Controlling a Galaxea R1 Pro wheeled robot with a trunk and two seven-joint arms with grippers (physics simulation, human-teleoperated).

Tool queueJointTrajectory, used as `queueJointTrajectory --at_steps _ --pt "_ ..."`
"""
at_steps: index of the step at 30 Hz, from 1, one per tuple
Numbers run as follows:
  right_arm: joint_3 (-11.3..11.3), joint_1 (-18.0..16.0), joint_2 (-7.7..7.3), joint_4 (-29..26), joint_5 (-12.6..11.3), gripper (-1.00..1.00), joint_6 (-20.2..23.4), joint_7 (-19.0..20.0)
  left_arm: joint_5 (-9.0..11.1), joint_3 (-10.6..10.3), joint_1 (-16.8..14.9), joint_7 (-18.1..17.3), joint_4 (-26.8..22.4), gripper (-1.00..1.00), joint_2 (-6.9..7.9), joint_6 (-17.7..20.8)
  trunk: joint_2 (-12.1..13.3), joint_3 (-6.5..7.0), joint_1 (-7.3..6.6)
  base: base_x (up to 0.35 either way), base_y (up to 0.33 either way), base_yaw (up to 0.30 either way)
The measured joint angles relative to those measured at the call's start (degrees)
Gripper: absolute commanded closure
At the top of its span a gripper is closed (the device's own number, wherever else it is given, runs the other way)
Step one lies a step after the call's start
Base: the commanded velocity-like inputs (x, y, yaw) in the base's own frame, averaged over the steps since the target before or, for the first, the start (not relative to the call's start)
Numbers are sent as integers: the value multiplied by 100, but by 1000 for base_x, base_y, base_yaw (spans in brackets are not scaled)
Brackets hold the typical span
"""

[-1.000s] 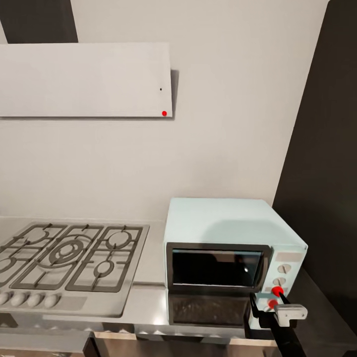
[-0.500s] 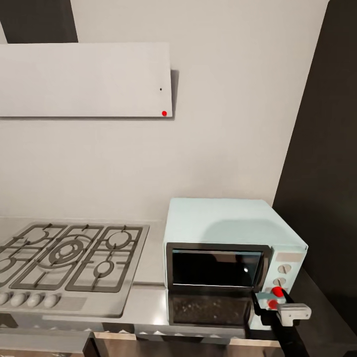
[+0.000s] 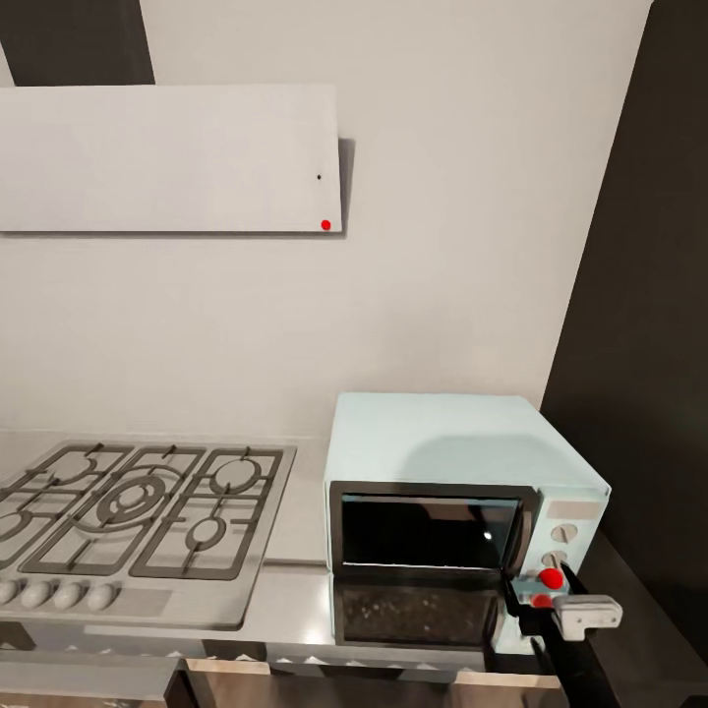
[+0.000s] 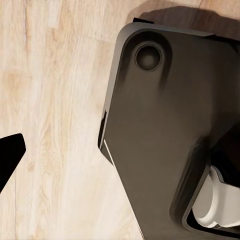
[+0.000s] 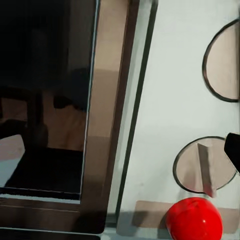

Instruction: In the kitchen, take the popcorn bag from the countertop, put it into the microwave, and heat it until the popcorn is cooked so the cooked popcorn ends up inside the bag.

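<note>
- The long flat grey metal tabletop is running under everything, smooth and shiny, with a thin front edge.
- A grey gas hob with dark wire grates is sitting on its left part, with round knobs along its front.
- The pale mint boxy microwave is standing on the right end of the tabletop, just beside the hob. Its dark glass door looks closed and is glossy like a mirror.
- The small brown popcorn bag is the thing to cook. I am guessing it is behind the closed door, but the glass is too dark to tell.
- The right gripper is reaching at the microwave's knob panel, low at the right front corner. I cannot tell if it is clenched or spread.
- The left gripper is hanging over a pale wooden floor beside the robot's dark base. I cannot tell its state either.
- The round flat knobs are pale grey, one with a thin raised bar.
- The small shiny red ball-shaped button is sitting right under that knob. To start the heat well, I think the gripper should be pushing straight on it, slowly, and not bumping the knob.
</note>
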Motion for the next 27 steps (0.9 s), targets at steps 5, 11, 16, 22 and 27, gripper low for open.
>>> queueJointTrajectory --at_steps 5,11,16,22,27 --pt "0 0 0 -101 -5 -100 -133 0 0 0 -4 0 0 -100 -2 2 0 0 0 0 0 0" --pt "0 2 9 -152 -8 -100 -133 0 0 0 -2 0 0 -100 0 0 0 0 0 0 0 0" --pt "15 0 9 -153 -11 -100 -133 7 0 0 -2 0 0 -100 0 0 0 0 0 21 0 0" --pt "27 1 9 -153 -16 -100 -138 24 0 -3 -2 0 0 -100 0 0 0 0 0 8 0 0" --pt "43 0 9 -153 -16 -100 -142 30 0 -4 -4 0 0 -100 0 1 0 0 0 0 0 0"
